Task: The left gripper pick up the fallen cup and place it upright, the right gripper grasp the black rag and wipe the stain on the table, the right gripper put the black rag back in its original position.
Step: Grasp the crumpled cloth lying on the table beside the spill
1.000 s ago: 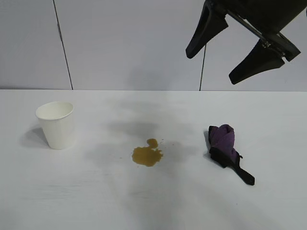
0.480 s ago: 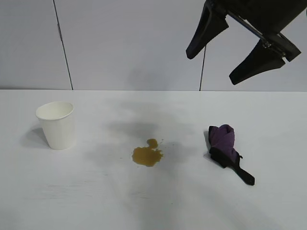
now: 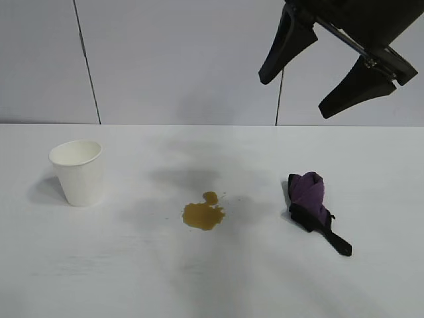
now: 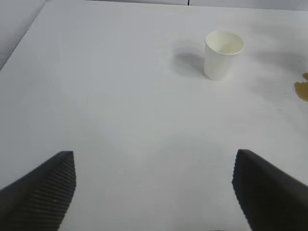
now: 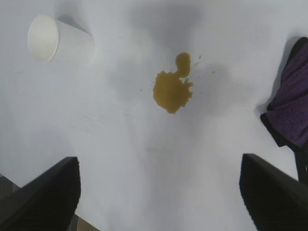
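- Hanging high above the table (image 3: 212, 278), the right gripper (image 3: 334, 63) has its two black fingers spread wide with nothing between them; it sits up and to the rag's side of the stain (image 3: 203, 213).
- From the right wrist view the same fingers (image 5: 45, 199) frame the scene, splayed and empty, with the stain (image 5: 172, 86) between them and farther off.
- The stain, an amber-brown blotch with a smaller blob joined to it, lies on bare tabletop between the cup (image 3: 78, 171) and the black rag (image 3: 314, 207).
- The cup stands upright, mouth up, well apart from the stain on its left side, touching nothing else.
- The black rag, a purple bundle with black edging and a thin black strip trailing toward the table's near edge, lies to the right of the stain, apart from it.
- The left gripper (image 4: 154, 192) shows only in its own wrist view: fingers (image 4: 41, 192) released and wide apart, empty, above the table (image 4: 96, 96), with the cup (image 4: 223, 54) well away from it and an edge of the stain (image 4: 302, 90) beyond the cup.
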Motion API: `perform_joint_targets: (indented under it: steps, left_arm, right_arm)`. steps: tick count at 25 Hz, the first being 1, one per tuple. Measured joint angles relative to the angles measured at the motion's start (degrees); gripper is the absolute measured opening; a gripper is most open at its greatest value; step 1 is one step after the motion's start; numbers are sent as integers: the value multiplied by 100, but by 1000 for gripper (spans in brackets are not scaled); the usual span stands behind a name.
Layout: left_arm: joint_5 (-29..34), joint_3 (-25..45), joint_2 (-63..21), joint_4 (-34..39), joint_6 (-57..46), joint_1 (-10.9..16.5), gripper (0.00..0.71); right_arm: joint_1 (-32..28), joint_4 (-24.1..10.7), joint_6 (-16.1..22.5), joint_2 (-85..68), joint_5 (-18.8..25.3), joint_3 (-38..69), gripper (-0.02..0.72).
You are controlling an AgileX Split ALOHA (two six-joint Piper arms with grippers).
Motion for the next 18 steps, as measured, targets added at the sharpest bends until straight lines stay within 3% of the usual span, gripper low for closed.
perform_joint_targets:
  steps: [7, 13, 18]
  left_arm:
    - [-330, 311, 5, 111, 0, -194, 635]
    - [-335, 315, 5, 111, 0, -847, 635]
    - [-358, 317, 5, 111, 0, -896, 635]
  right_arm:
    - [0, 0, 0, 0, 21, 0, 622]
    - [0, 0, 0, 0, 46, 0, 622]
    - [0, 0, 0, 0, 53, 0, 622]
